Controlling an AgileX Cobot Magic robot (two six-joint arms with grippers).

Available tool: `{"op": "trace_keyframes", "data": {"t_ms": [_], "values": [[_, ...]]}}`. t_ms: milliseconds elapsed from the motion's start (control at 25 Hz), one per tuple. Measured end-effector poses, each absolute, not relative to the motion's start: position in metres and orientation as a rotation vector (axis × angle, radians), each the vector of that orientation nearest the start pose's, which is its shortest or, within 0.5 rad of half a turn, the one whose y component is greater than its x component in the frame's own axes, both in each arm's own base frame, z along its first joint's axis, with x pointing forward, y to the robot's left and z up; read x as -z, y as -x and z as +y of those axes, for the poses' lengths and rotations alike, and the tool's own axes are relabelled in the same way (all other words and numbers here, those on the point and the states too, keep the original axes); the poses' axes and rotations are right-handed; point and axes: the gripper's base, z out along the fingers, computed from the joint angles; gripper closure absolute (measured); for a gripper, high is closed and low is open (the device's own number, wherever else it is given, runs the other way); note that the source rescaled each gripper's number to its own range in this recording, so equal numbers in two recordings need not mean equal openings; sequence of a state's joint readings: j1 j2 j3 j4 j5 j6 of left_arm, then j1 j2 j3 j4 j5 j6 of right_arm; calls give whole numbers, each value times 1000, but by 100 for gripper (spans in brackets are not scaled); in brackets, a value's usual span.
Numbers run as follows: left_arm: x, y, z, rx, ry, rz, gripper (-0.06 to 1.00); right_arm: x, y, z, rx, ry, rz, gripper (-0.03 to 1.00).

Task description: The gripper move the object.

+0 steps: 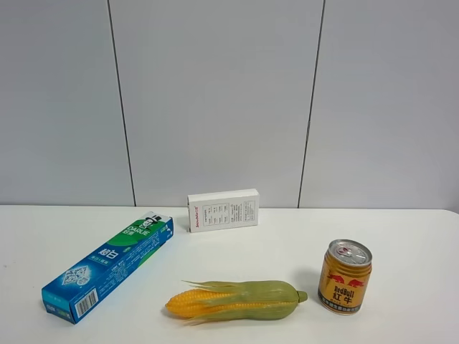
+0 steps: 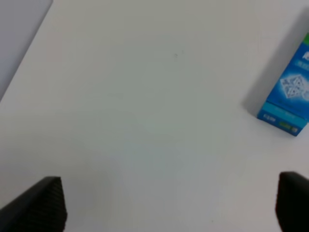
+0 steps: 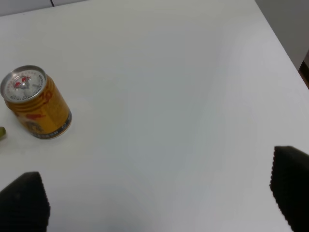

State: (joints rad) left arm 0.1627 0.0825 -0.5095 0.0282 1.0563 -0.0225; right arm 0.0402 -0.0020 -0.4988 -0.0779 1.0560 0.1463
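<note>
A plain white table (image 1: 401, 229) runs back to a pale grey panelled wall, and my two arms hang above it outside the high camera's frame. The short gold metal drink can with the red bulls logo (image 1: 345, 276) stands upright near the front right of the table, just beside the stalk end of a yellow-green corn cob in its husk (image 1: 235, 300). A blue and green toothpaste carton (image 1: 109, 265) lies to the left, and a small white box (image 1: 223, 210) stands at the back. My right gripper (image 3: 154, 203) is spread wide over bare table, the can well off to one side; my left gripper (image 2: 169, 203) is equally wide near the carton's end. I judge the risks to be clipping the can's rim on approach and toppling it, or nudging the corn, since they sit so close.
</note>
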Motion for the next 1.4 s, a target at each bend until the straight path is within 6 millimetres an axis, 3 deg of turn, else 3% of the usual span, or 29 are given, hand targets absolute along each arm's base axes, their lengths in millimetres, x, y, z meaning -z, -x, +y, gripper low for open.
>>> {"op": "trace_keyframes", "data": {"t_ms": [400, 1400], "values": [[-280, 7, 1, -119, 187, 2022, 28, -277, 5, -6, -24, -111, 2033, -3], [-280, 7, 0, -111, 180, 2020, 28, -277, 5, -6, -24, -111, 2033, -3]]}}
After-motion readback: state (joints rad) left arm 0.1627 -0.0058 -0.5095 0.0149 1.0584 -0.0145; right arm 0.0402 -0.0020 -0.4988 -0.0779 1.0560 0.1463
